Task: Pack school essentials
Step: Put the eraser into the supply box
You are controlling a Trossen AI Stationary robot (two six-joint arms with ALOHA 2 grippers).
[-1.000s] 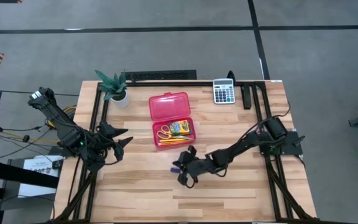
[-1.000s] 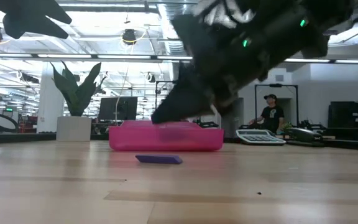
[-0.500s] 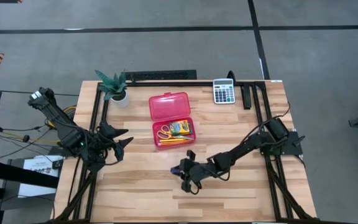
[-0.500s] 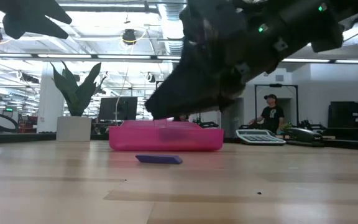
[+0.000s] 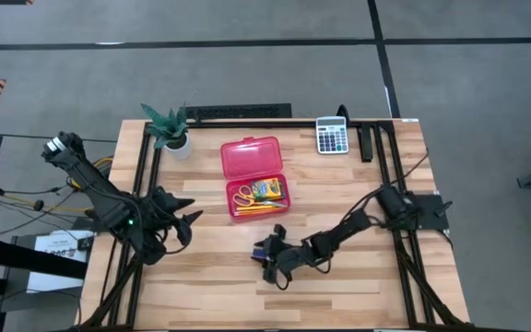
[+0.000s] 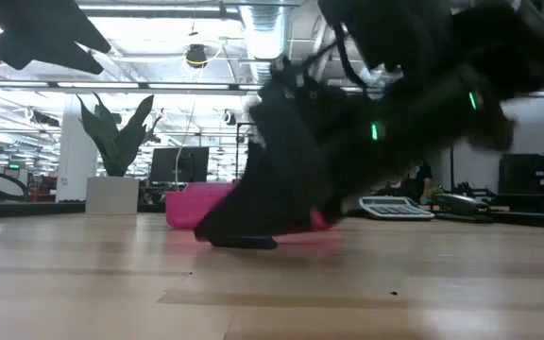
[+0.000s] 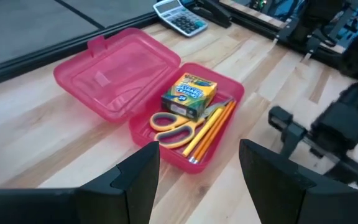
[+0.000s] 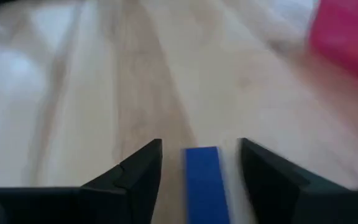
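Note:
A small blue eraser (image 8: 202,180) lies flat on the wooden table, a little nearer than the open pink pencil case (image 5: 243,159). The case holds yellow-handled scissors (image 7: 176,124), orange pencils (image 7: 211,126) and a green-and-yellow crayon box (image 7: 189,94). My right gripper (image 8: 201,144) is low over the table and open. Its fingers stand on either side of the eraser (image 5: 259,250) with a gap to each. My left gripper (image 5: 187,219) hangs open above the table's left part, aimed at the case.
A potted green plant (image 5: 170,129) stands at the far left and a grey calculator (image 5: 332,136) at the far right. Black frame rails (image 5: 385,166) run along both sides of the table. Bare wood lies along the near edge.
My right gripper has come down toward the table and a little toward its left edge, opening as it went, until its fingers flank the blue eraser. The eraser has stayed where it lay. My left gripper has drifted slightly toward the near edge.

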